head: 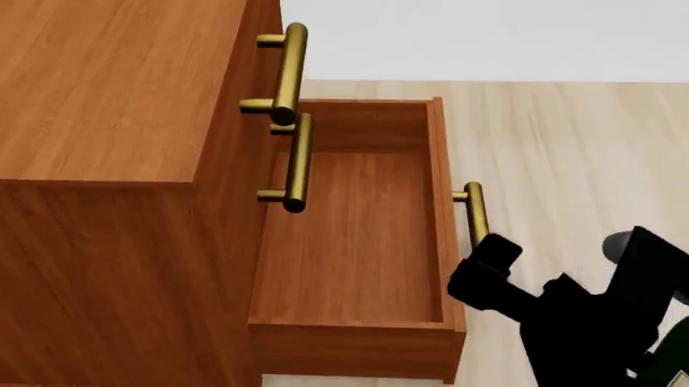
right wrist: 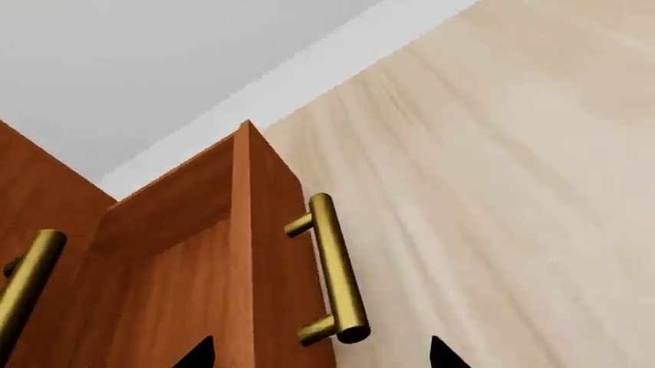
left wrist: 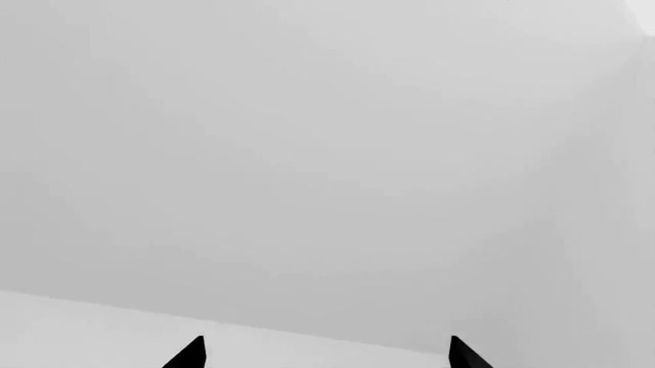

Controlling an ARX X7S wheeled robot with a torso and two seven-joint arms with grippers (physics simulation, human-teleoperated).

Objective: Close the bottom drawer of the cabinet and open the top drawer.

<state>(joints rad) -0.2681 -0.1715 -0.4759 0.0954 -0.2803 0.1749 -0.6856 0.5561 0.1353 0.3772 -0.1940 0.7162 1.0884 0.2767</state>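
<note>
The cabinet (head: 108,89) stands at the left of the head view. Its top drawer (head: 289,71) and the middle drawer are shut, their brass handles stacked one over the other. The bottom drawer (head: 356,242) is pulled far out and is empty, with its brass handle (head: 475,211) on the outer front. My right gripper (head: 490,262) is open, just in front of that handle's near end. In the right wrist view the handle (right wrist: 336,268) lies between the spread fingertips of the right gripper (right wrist: 319,357), not gripped. My left gripper (left wrist: 327,357) is open and empty, facing plain grey walls.
Pale wooden floor (head: 570,145) stretches to the right of the open drawer, up to a grey wall (head: 485,40). The middle drawer's handle (right wrist: 26,284) shows at the edge of the right wrist view.
</note>
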